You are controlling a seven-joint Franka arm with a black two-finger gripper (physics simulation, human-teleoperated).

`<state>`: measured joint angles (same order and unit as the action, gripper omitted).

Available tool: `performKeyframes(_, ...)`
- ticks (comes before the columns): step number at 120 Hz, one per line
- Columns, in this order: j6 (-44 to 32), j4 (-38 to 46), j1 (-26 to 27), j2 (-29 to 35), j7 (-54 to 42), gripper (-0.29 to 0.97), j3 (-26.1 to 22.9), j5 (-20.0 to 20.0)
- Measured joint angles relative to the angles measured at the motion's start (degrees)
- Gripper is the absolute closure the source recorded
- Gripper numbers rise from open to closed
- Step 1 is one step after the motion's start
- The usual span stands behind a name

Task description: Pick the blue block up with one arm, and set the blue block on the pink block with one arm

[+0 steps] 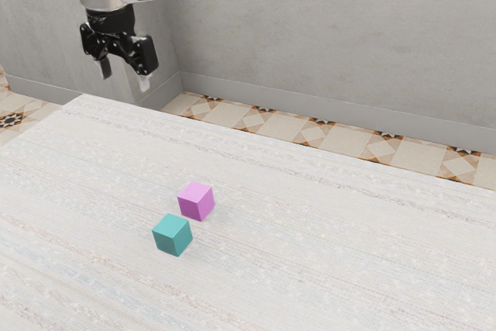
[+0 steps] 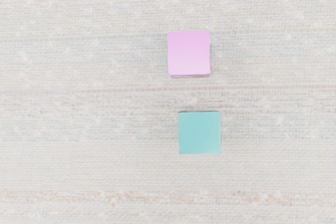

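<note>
A teal-blue block (image 1: 172, 234) rests on the pale wooden table (image 1: 325, 253), near its middle. Just behind it, a small gap away, sits a pink block (image 1: 196, 201). From above, the blue block (image 2: 199, 132) and the pink block (image 2: 189, 53) lie apart on the tabletop, both flat and square to each other. My black gripper (image 1: 122, 75) hangs high over the table's far left corner, well away from both blocks, its two fingers spread open with nothing between them.
A grey wall runs behind the table, with a patterned tile floor (image 1: 333, 133) along its base. The table's far edge passes under the gripper, and bare tabletop surrounds the two blocks on every side.
</note>
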<state>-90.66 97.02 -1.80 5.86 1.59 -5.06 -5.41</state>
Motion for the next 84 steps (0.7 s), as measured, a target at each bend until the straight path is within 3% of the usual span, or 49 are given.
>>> performKeyframes(29,-12.87,12.69,-0.19,0.01,0.09,0.0,0.13,0.14)
performKeyframes(84,-31.21,28.15,-0.17,-0.79,0.08,0.0,0.53,2.26)
